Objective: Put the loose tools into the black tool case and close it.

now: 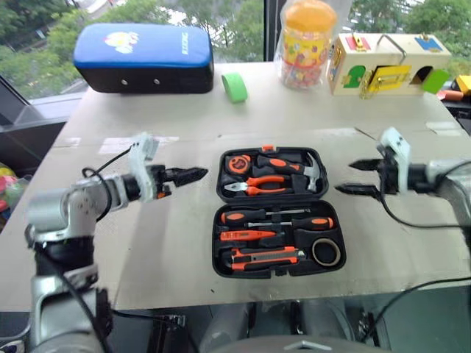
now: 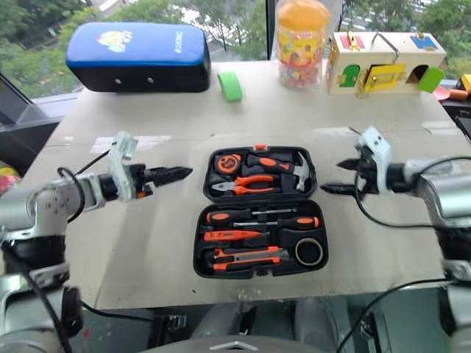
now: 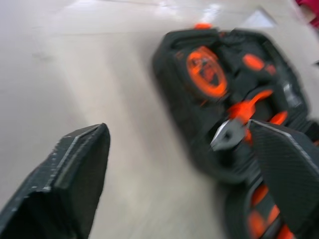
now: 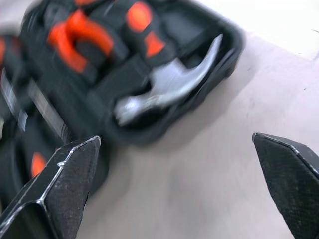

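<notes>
An open black tool case [image 1: 280, 213] lies flat at the centre of a pale tabletop [image 1: 169, 243], both halves facing up and its orange latch [image 1: 268, 148] at the far edge. The near half carries two orange-and-black screwdrivers [image 1: 276, 218], a slim orange tester screwdriver [image 1: 249, 235], an orange-and-black utility knife [image 1: 265, 257] and, at lower right of the case, a small beige tape roll [image 1: 327, 251], each seated in its recess. The far half holds an orange tape measure [image 1: 239, 164], orange-handled pliers [image 1: 259, 184] and a claw hammer [image 1: 305, 170].

The left gripper [image 1: 193, 175] hangs above the table just left of the case's far half, pointing toward it; its wrist view shows the two black fingers [image 3: 75, 174] spread wide with nothing between them. The right gripper [image 1: 362, 177] hangs just right of the case, pointing back at it, fingers [image 4: 65, 184] likewise parted and empty, the hammer's steel head [image 4: 169, 84] ahead of them. Neither touches the case.

Along the table's far edge, at the top of the frame: a blue-topped padded case [image 1: 143, 57] at upper left, a green tape roll [image 1: 235, 87] just right of it, a clear jar with an orange lid [image 1: 307, 44] at top centre, and a wooden latch-board box [image 1: 386, 65] at upper right.
</notes>
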Robot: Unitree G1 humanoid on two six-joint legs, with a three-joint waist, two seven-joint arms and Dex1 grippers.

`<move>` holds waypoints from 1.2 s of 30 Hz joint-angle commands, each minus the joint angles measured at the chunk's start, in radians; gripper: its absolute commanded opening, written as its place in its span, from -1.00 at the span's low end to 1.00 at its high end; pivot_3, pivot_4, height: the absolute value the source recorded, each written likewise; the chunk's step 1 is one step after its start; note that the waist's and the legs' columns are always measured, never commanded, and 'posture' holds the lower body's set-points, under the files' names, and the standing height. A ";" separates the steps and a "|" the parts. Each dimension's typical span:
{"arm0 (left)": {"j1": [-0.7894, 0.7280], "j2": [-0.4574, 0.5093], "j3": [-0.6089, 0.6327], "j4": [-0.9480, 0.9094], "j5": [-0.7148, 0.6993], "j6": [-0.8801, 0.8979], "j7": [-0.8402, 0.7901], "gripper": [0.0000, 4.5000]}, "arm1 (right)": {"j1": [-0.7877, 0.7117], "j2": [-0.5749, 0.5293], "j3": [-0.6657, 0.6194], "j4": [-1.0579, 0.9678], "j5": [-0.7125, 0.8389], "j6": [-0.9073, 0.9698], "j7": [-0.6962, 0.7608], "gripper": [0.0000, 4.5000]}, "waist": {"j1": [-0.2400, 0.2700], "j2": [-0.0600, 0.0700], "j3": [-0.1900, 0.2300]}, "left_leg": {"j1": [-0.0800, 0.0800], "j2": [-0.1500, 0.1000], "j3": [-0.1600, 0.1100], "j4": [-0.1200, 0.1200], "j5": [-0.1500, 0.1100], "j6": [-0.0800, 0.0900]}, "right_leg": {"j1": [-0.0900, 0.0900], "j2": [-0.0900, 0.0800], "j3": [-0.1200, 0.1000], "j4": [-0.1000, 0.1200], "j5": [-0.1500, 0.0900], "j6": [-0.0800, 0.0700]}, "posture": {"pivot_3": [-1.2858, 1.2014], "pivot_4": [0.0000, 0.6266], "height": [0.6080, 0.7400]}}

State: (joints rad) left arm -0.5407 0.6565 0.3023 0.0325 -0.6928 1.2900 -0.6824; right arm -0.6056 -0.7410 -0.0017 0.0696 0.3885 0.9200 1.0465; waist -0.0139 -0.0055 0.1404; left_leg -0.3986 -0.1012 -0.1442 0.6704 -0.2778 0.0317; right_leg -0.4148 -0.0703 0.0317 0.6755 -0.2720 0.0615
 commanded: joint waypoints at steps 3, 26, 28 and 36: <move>-0.065 -0.057 -0.068 0.037 0.025 0.059 0.086 1.00 | -0.126 0.121 -0.033 0.077 0.033 0.202 -0.170 0.98 | -0.006 0.000 0.000 | 0.000 0.000 0.000 -0.001 0.000 0.000 | -0.001 0.000 0.001 0.001 0.000 0.000 | 0.03 -0.52 0.93; 0.022 -0.101 -0.131 0.007 0.058 -0.158 0.018 -0.99 | -0.088 0.185 0.036 0.026 -0.005 0.066 -0.241 -1.00 | -0.004 0.000 -0.004 | 0.003 0.000 0.001 0.000 0.001 -0.002 | 0.000 0.000 0.002 0.003 0.000 0.000 | 0.03 -0.52 0.93; 0.049 -0.114 -0.115 -0.048 0.048 -0.225 0.001 -0.99 | -0.078 0.200 0.008 -0.014 0.007 0.021 -0.248 -1.00 | -0.004 0.000 -0.004 | 0.002 0.000 0.001 0.000 0.001 -0.002 | 0.000 0.000 0.001 0.002 0.000 0.000 | 0.03 -0.52 0.93; 0.158 -0.191 -0.066 -0.263 0.116 -0.564 0.031 -0.99 | 0.051 0.223 -0.021 -0.159 -0.146 -0.486 -0.320 -1.00 | -0.003 -0.001 -0.001 | -0.001 0.000 0.001 0.000 0.001 -0.002 | -0.003 0.000 0.001 0.002 0.000 0.000 | 0.03 -0.52 0.93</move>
State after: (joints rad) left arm -0.3776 0.4630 0.2486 -0.1162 -0.5971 0.8583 -0.6218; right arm -0.5427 -0.5263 -0.0116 -0.0039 0.2665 0.6052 0.7385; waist -0.0172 -0.0064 0.1391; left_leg -0.3995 -0.1015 -0.1432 0.6701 -0.2767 0.0301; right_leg -0.4176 -0.0704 0.0332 0.6773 -0.2720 0.0615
